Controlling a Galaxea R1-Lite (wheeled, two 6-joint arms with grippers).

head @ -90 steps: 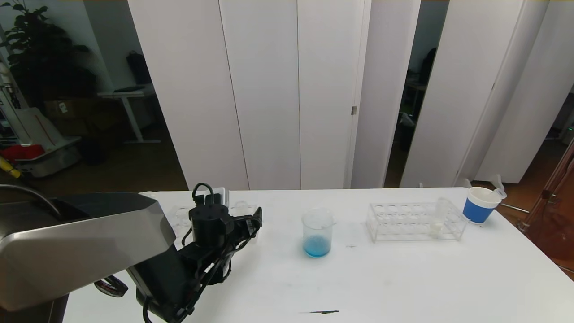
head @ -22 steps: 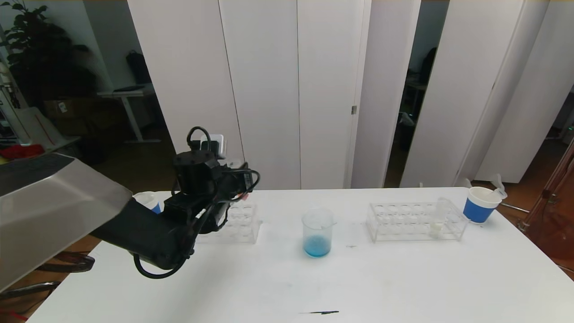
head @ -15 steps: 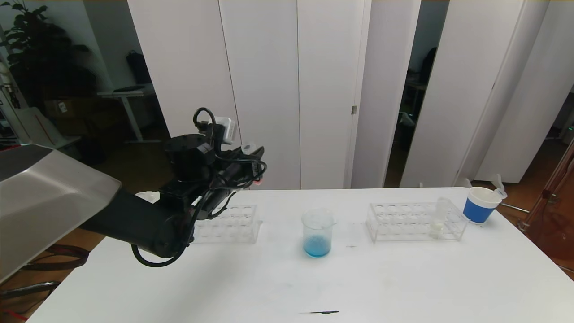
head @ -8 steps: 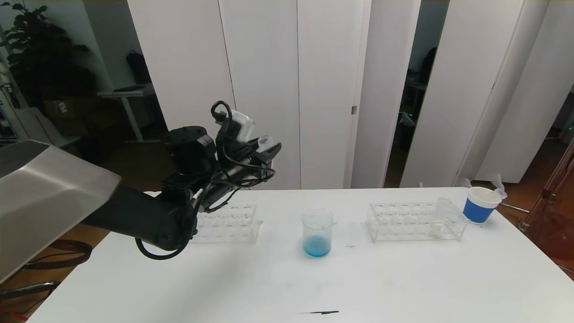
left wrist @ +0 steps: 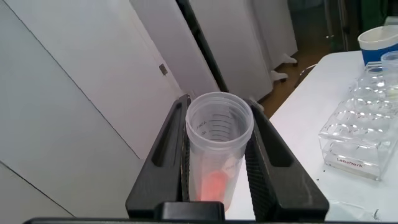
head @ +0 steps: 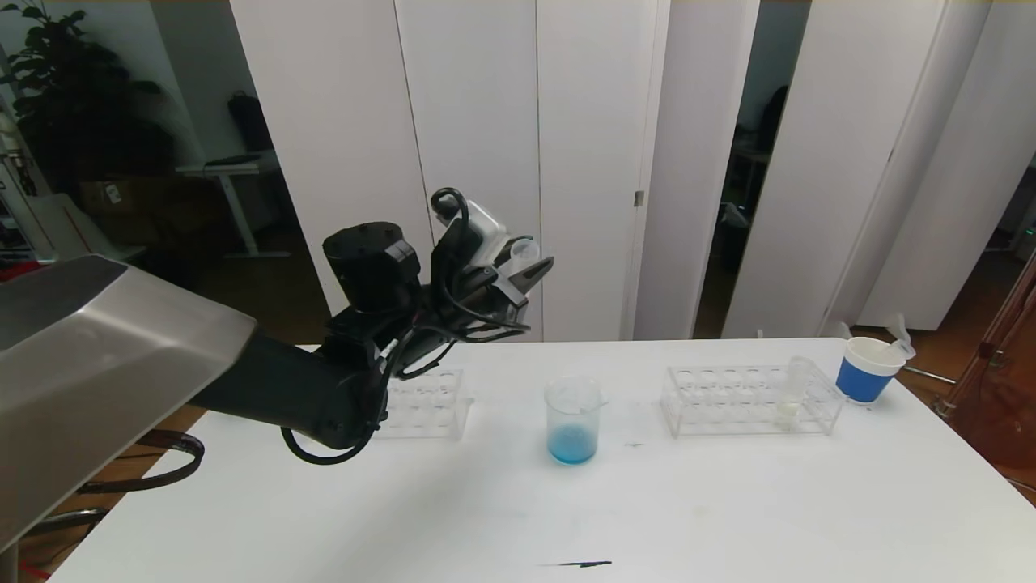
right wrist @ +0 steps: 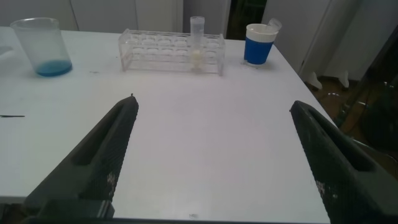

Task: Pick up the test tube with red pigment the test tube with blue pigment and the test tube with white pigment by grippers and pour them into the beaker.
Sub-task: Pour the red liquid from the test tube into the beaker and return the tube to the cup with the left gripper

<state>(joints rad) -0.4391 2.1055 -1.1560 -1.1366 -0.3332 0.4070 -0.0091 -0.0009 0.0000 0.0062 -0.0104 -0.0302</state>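
The left gripper (head: 530,271) is up in the air, above the tabletop (head: 518,518) and to the left of the beaker (head: 573,421). Its fingers (left wrist: 264,155) are clamped on a clear tube (left wrist: 217,146) with red-orange liquid at the bottom. From the head view you only catch the tube's open rim (head: 524,247) poking out past the fingers; the red stuff only shows in the left wrist view.

The beaker sits mid-tabletop with blue liquid pooled in the bottom. Behind the arm there's a clear rack (head: 425,401), partly blocked by the arm, so I can't tell what's in it. A 2nd rack (head: 749,401) is to the right of the beaker, with the white tube (head: 789,397) standing near its right end. Pale liquid is down low, clearer in the right wrist view (right wrist: 197,43). Just right of that rack is a blue paper cup (head: 866,371).

The right gripper (right wrist: 214,152) isn't visible from the head view; its own camera shows its fingers (right wrist: 109,146) spread wide apart, holding nothing, low over the near-right tabletop. No blue tube that I can make out.
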